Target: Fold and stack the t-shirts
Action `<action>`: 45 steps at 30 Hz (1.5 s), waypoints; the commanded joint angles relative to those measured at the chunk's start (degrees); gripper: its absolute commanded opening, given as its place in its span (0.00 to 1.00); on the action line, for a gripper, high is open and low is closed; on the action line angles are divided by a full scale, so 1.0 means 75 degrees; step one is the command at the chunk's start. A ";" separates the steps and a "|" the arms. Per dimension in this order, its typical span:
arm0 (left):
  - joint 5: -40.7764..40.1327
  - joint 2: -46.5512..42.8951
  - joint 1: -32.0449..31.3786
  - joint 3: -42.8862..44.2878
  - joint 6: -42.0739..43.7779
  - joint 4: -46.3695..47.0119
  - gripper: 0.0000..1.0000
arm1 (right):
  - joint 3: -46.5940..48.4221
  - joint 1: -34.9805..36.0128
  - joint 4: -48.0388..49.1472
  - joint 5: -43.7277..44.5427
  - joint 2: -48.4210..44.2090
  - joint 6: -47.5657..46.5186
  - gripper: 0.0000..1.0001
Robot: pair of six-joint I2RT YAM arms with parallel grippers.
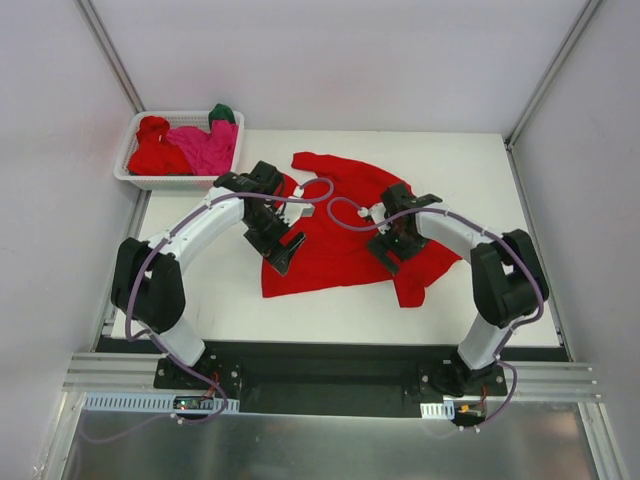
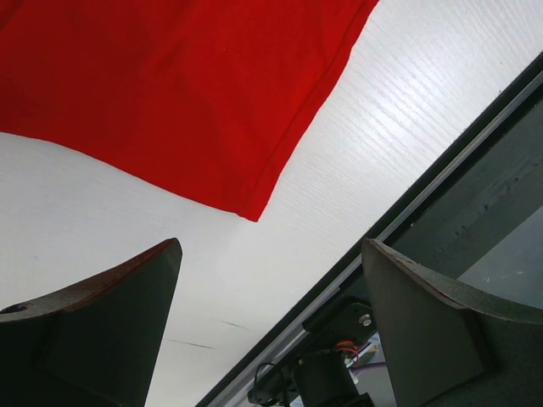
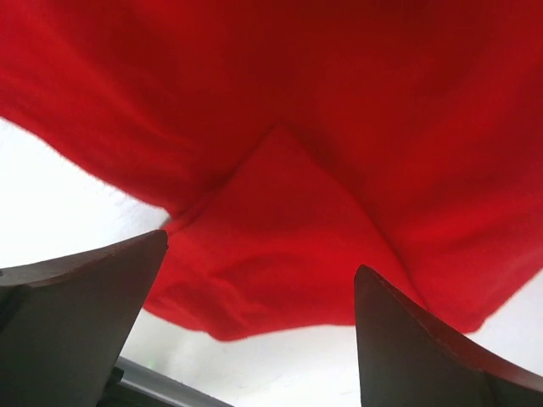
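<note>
A bright red t-shirt (image 1: 335, 235) lies spread and rumpled across the middle of the white table (image 1: 210, 300). My left gripper (image 1: 281, 254) hovers open over its lower left corner. In the left wrist view that hem corner (image 2: 195, 93) lies beyond the fingertips, and bare table and the dark rail at its edge show between the open left gripper (image 2: 271, 254). My right gripper (image 1: 391, 257) is open over the shirt's right side. A folded-over red sleeve (image 3: 271, 246) lies below the gap of the right gripper (image 3: 263, 252), untouched. More t-shirts, red (image 1: 153, 150), magenta-pink (image 1: 207, 146) and dark green (image 1: 222, 112), sit heaped in the basket.
The white lattice basket (image 1: 172, 183) stands at the table's far left corner. A black rail (image 1: 330, 355) runs along the near edge, where both arm bases are bolted. Grey enclosure walls close in the left, right and back sides.
</note>
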 commanded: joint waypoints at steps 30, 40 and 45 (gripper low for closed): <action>0.0111 -0.0345 -0.0064 -0.0105 -0.0071 -0.0090 0.89 | -0.0042 0.0459 0.0131 0.0628 -0.0049 0.0088 0.47; 0.0087 -0.0357 -0.0064 -0.0140 -0.0071 -0.0078 0.89 | -0.0324 0.0694 0.0166 0.0639 -0.0014 0.0112 0.41; 0.0087 -0.0333 -0.0052 -0.0163 -0.0071 -0.0067 0.89 | -0.0323 0.0706 0.0131 0.0662 -0.0037 0.0135 0.04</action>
